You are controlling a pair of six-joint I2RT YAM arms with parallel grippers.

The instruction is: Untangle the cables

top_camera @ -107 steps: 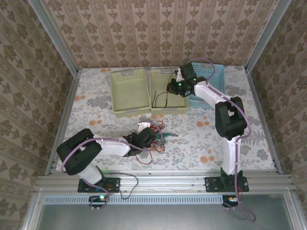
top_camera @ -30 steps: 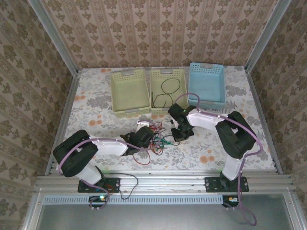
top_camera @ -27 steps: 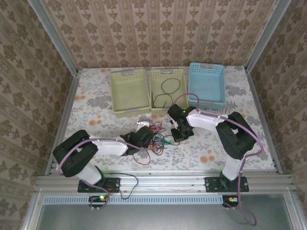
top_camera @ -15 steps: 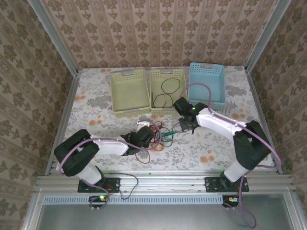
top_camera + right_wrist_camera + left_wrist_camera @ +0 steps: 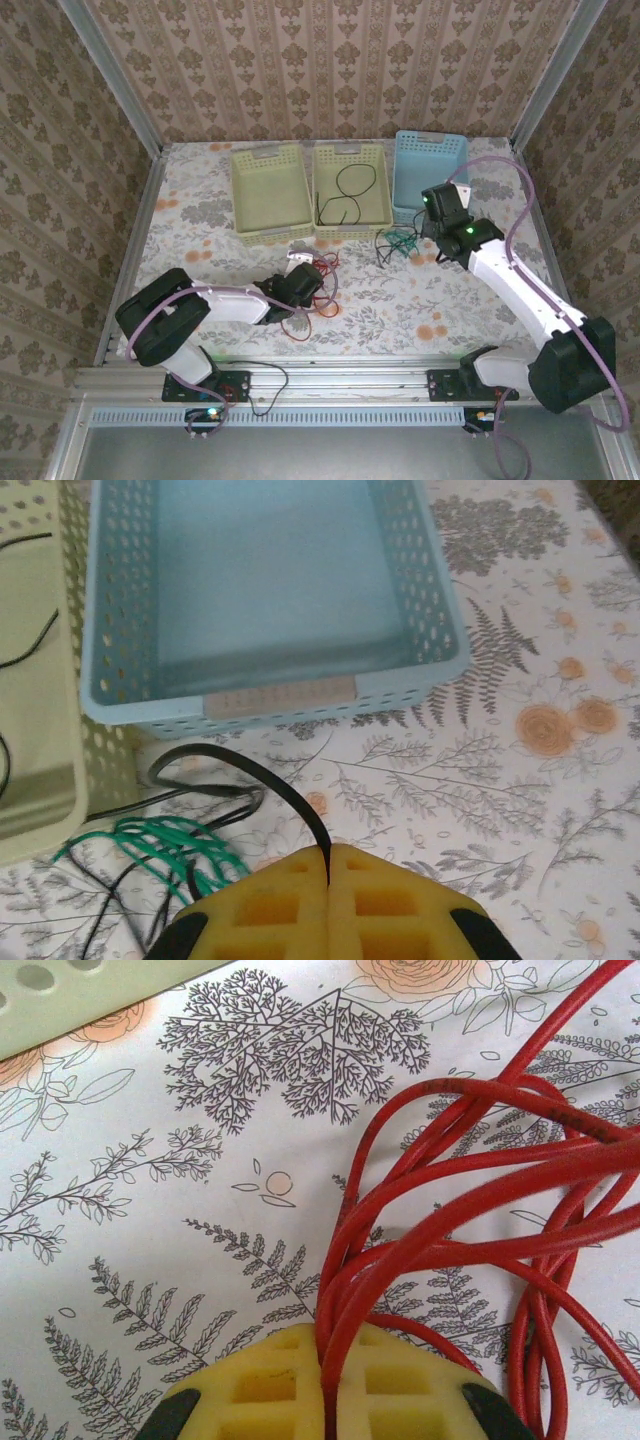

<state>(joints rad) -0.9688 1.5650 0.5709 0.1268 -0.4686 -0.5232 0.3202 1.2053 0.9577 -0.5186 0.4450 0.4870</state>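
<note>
Just before blue basket (image 5: 280, 695): right gripper (image 5: 328, 880) pinched shut on black cable (image 5: 240, 762), green cable (image 5: 165, 840) bunched beside, probably to draw strands away from tangle. Near front edge: left gripper (image 5: 325, 1380) clamped shut on red cable (image 5: 450, 1220) loops, seemingly anchoring rest.

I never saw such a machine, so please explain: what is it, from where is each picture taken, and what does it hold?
These are two robot arms bolted at the near edge of a table. One picture looks down from above; the other two come from a camera on each wrist, so the yellow blocks at the bottom are its fingers. The left gripper is shut on a red cable. The right gripper is shut on a black cable, with a green cable bunched beside it. Behind stand a left green basket, a middle green basket holding a second black cable, and a blue basket.
</note>
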